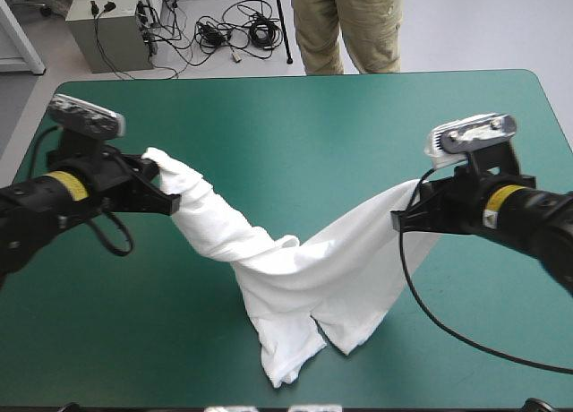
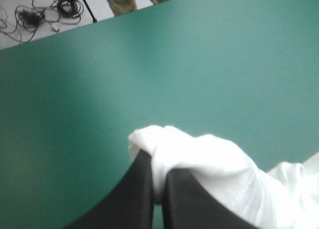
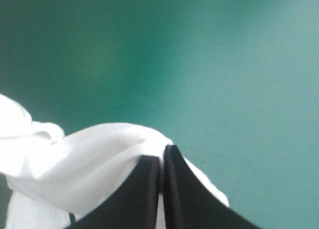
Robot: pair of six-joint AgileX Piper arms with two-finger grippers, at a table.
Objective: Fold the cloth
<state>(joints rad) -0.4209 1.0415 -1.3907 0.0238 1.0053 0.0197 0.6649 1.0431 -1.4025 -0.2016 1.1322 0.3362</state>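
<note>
The white T-shirt [image 1: 295, 278] hangs in a sagging V between both arms, its lower part trailing on the teal-green cover near the front edge. My left gripper [image 1: 159, 172] holds one end up at the left, shut on the T-shirt. In the left wrist view the white cloth [image 2: 199, 154] bunches over the black fingertips of the left gripper [image 2: 158, 162]. My right gripper [image 1: 414, 197] lifts the other end at the right, shut on the T-shirt. The right wrist view shows the cloth [image 3: 94, 159] draped beside and under the right gripper [image 3: 162, 157].
The teal-green table [image 1: 313, 134] lies bare behind the shirt up to its far edge. A person's legs stand beyond the far edge, away from the top. The front edge runs close below the hanging cloth.
</note>
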